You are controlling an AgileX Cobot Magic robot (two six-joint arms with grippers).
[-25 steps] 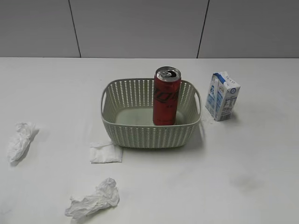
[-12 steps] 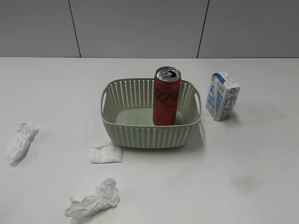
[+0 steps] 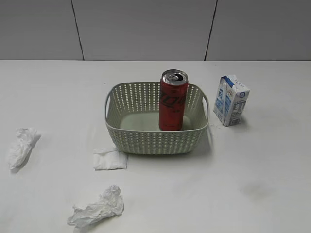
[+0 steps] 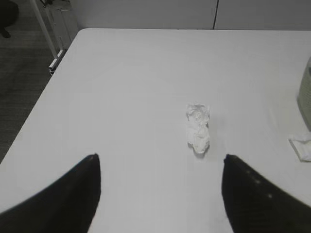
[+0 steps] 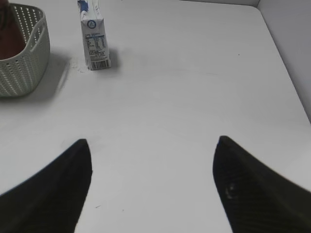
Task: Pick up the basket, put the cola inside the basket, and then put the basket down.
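1. Basket (image 3: 156, 138), pale sage-green plastic with slotted walls, sits flat on the white table (image 3: 252, 165), around the middle of the exterior view. Cut-out handles on its left and right ends.
2. Cola can (image 3: 173, 101), red with a silver top, stands upright inside the basket, toward its right half. It rises well above the rim.
3. Blue-and-white drink carton (image 3: 231, 100) stands upright on the table just right of the basket, apart from it.
4. Folded white tissue (image 3: 110, 159) lies flat at the basket's near-left corner; whether it touches the wall cannot be told.
5. Crumpled tissue (image 3: 96, 208) lies nearer, left of centre. Another crumpled tissue (image 3: 21, 147) lies far out to the left, well apart from the basket.
6. Left gripper (image 4: 161, 160): jaws spread wide, holding nothing, above bare table with the crumpled tissue beyond them. Basket edge only just shows at the right border of the left wrist view.
7. Right gripper (image 5: 152, 143): jaws spread wide, holding nothing, over bare table. Basket and carton lie far-left in the right wrist view, well apart from the fingers.
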